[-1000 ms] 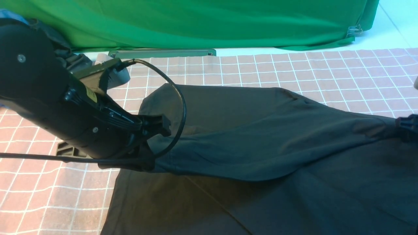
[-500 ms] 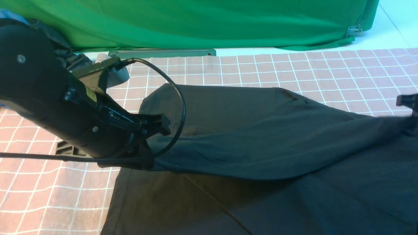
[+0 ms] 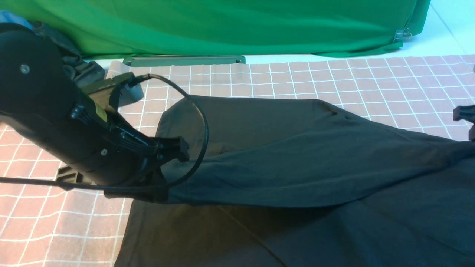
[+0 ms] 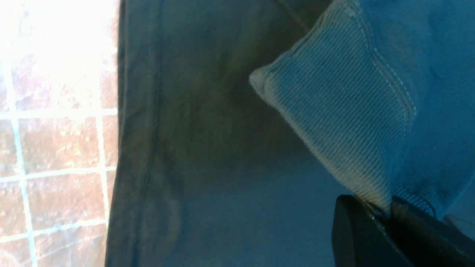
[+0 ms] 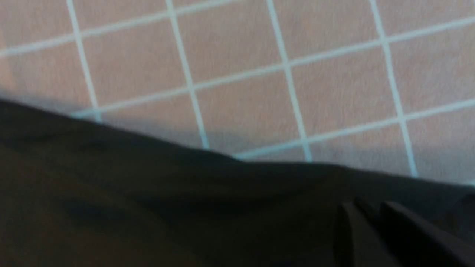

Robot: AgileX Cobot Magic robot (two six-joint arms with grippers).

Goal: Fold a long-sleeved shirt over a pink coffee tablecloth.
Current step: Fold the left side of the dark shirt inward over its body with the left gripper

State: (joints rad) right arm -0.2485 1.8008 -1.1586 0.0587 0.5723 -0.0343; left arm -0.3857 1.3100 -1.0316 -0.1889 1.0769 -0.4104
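Note:
The long-sleeved shirt [image 3: 282,148] lies black and wide over the pink coffee tablecloth [image 3: 297,78]. A folded band of it stretches from my left gripper [image 3: 165,189] across to the right edge. In the left wrist view that gripper [image 4: 386,209] is shut on the ribbed cuff [image 4: 334,118], held above the flat shirt body [image 4: 207,148]. Only a black part of my right gripper [image 3: 464,112] shows at the right edge. In the right wrist view its fingers [image 5: 349,226] stand close together on dark shirt fabric [image 5: 148,200] near the tablecloth [image 5: 237,74].
A bright green cloth [image 3: 222,26] hangs along the back. A dark garment bunched with blue cloth [image 3: 76,61] sits at the back left behind my left arm. A grey-green bar [image 3: 185,60] lies at the tablecloth's far edge. A black plastic piece [image 3: 68,175] juts from the left arm.
My right gripper has risen and shifted toward the right edge. The left arm has slid slightly left and down, and the stretched band hangs a little lower.

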